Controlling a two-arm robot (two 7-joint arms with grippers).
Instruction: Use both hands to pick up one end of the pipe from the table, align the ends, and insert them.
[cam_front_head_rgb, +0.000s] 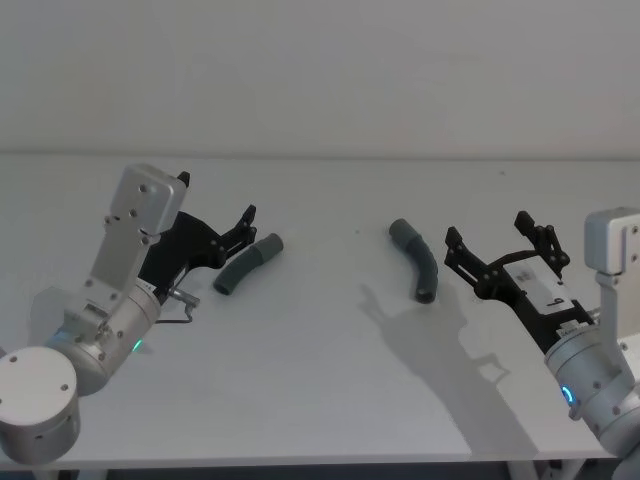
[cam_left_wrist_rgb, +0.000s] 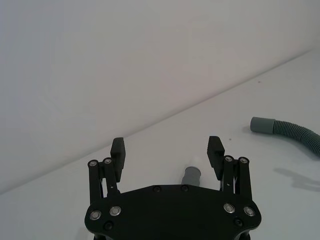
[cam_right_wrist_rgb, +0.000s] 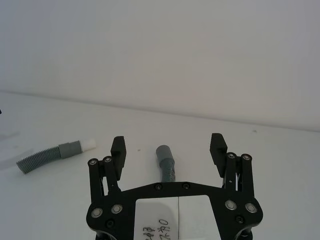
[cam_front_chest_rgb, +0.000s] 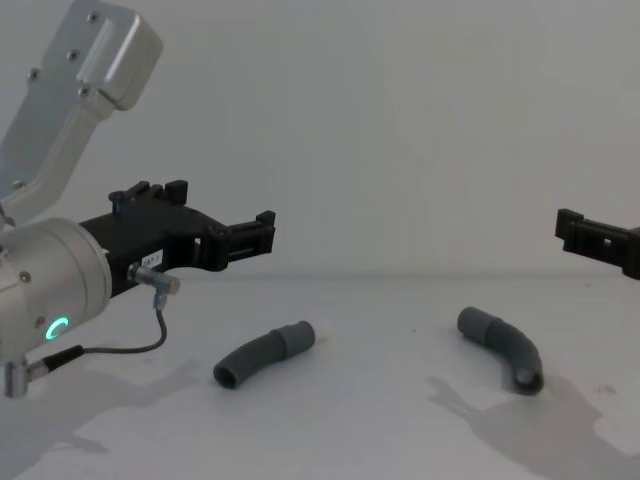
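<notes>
Two dark-grey bent pieces of the pipe lie apart on the table (cam_front_head_rgb: 320, 400). The left piece (cam_front_head_rgb: 249, 263) (cam_front_chest_rgb: 265, 355) lies just right of my left gripper (cam_front_head_rgb: 216, 197) (cam_front_chest_rgb: 225, 215), which hovers above it, open and holding nothing. In the left wrist view its end (cam_left_wrist_rgb: 191, 176) shows below the spread fingers (cam_left_wrist_rgb: 118, 150). The right piece (cam_front_head_rgb: 416, 258) (cam_front_chest_rgb: 503, 347) lies just left of my right gripper (cam_front_head_rgb: 487, 227) (cam_front_chest_rgb: 590, 235), also open and raised. The right wrist view shows that piece (cam_right_wrist_rgb: 165, 160) between the open fingers (cam_right_wrist_rgb: 218, 144), and the other piece (cam_right_wrist_rgb: 50, 156) farther off.
A plain white wall (cam_front_head_rgb: 320, 70) rises behind the table. A thin grey cable (cam_front_chest_rgb: 150, 335) loops from the left wrist. The table's front edge (cam_front_head_rgb: 300, 465) runs close to the arms' bases.
</notes>
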